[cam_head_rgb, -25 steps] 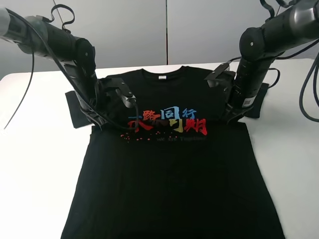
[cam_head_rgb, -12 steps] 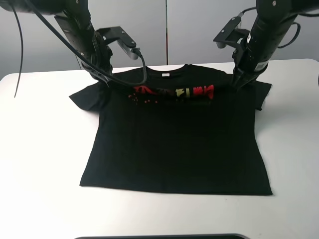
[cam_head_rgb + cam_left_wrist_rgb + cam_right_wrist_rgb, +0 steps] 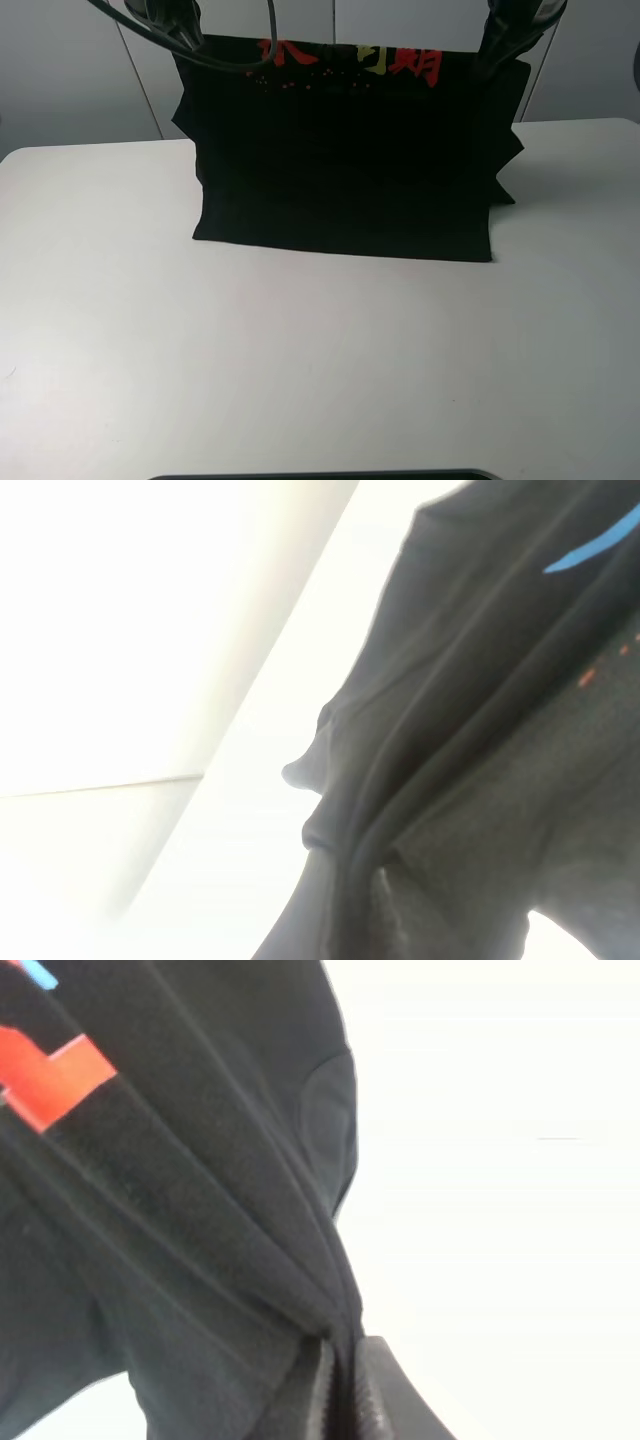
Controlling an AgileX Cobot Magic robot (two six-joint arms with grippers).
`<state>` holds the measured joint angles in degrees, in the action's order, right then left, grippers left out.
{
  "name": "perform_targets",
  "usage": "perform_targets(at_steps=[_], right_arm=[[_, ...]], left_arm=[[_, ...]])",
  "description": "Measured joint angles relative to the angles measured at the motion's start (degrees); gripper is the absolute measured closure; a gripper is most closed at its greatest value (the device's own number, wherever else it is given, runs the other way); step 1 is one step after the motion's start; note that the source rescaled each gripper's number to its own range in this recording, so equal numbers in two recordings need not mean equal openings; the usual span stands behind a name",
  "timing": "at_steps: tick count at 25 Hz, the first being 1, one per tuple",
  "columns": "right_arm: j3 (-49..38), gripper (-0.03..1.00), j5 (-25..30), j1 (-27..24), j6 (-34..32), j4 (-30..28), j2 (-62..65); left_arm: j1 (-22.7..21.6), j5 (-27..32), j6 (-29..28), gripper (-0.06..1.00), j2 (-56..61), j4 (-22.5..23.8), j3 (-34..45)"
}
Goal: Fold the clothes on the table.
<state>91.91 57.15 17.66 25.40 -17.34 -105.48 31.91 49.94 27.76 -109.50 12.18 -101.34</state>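
Table: white, broad, bare in front; carries only the lowest edge of the garment, toward the far side.
T-shirt: black, hung like a curtain between the two arms, chest line uppermost, coloured print along the top edge.
Hem: appears to rest on the table in a fairly straight line; contact not certain.
Sleeves: poking out at both sides, loose.
Step in hand: probably the raise before the first fold, cloth stretched flat in the air.
Next move: likely calls for both arms to lower together and carry the top edge forward over the hem, keeping the span taut and level so no crease forms.
Left gripper: pinching the upper corner of the shirt; fingers mostly hidden in the wrist view, cloth bunched into folds there, so closed narrow on fabric by judgement.
Right gripper: fingers nearly together, fabric clamped between them, folds fanning away from the pinch.
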Motion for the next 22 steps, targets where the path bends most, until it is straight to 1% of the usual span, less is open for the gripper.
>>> perform_targets(at_steps=[3,5,7,9,12,15,17,19,22], right_arm=[[0.3,0.97,1.0,0.0,1.6,0.0,3.0],[0.3,0.97,2.6,0.0,2.6,0.4,5.0],[-0.4,0.97,4.5,0.0,4.3,1.7,6.8],[-3.1,0.97,5.9,0.0,5.9,3.0,8.7],[-9.4,0.97,6.9,0.8,7.4,3.6,11.4],[-15.0,0.97,7.2,3.1,8.4,4.4,15.2],[-17.5,0.97,8.1,4.7,8.7,6.0,17.7],[-18.9,0.97,10.3,5.8,9.4,8.8,19.9],[-20.2,0.97,12.3,7.0,10.0,11.1,21.6]], left_arm=[[0.0,0.3,-0.2,0.94,1.5,0.0,-0.5],[0.0,1.7,-0.3,0.94,2.3,-1.6,-0.5],[0.0,4.9,-0.2,0.94,2.5,-4.0,-0.5],[0.0,8.5,0.6,0.94,2.5,-6.3,-0.5],[0.0,12.8,2.4,0.94,2.8,-10.9,-0.5],[0.0,18.1,3.7,0.94,4.2,-12.7,-0.5],[0.0,19.2,4.5,0.94,5.1,-13.6,-0.5],[0.0,19.5,5.2,0.94,6.2,-14.4,0.2],[0.0,19.5,5.5,0.94,8.3,-15.6,3.5]])
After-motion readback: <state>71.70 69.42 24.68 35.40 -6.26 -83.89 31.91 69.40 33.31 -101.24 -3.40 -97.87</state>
